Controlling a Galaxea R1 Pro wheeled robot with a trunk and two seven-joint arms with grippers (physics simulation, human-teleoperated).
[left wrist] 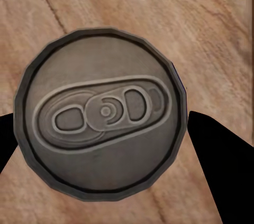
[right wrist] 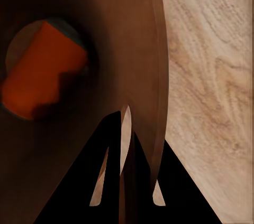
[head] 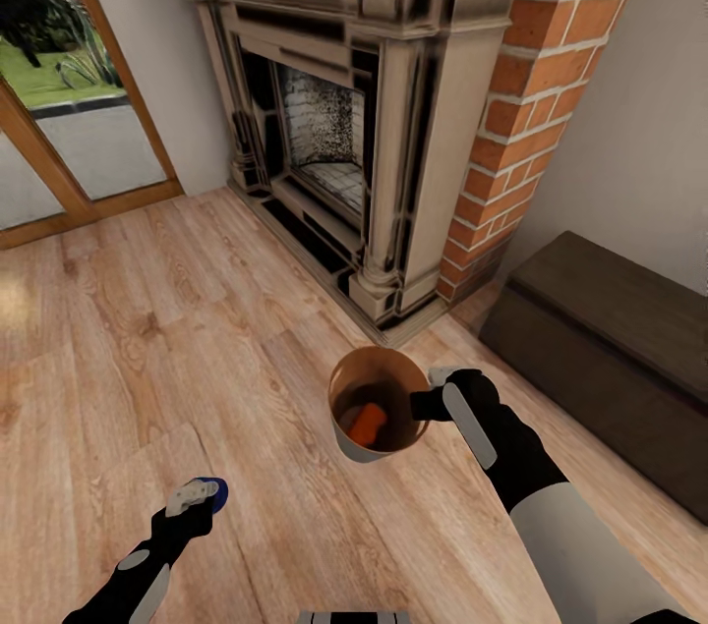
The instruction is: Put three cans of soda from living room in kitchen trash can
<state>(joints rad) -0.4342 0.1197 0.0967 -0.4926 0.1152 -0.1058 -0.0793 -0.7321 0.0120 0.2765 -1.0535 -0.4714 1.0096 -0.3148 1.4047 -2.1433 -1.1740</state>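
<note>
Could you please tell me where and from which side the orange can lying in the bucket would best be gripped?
Probably across its round side wall, coming straight down through the open mouth of the bucket. The orange can lies tilted on the bottom, ringed by copper walls, so only the top is free. The right gripper pinches the rim there, so enter from the opposite side.

My right gripper [right wrist: 127, 182] pinches the rim of the trash can [right wrist: 121, 39], one dark finger inside the wall, one outside. I see its copper-brown inside, with an orange soda can [right wrist: 42, 71] lying tilted on the bottom. Wood floor [right wrist: 211, 76] runs past the rim's outer side.
</note>
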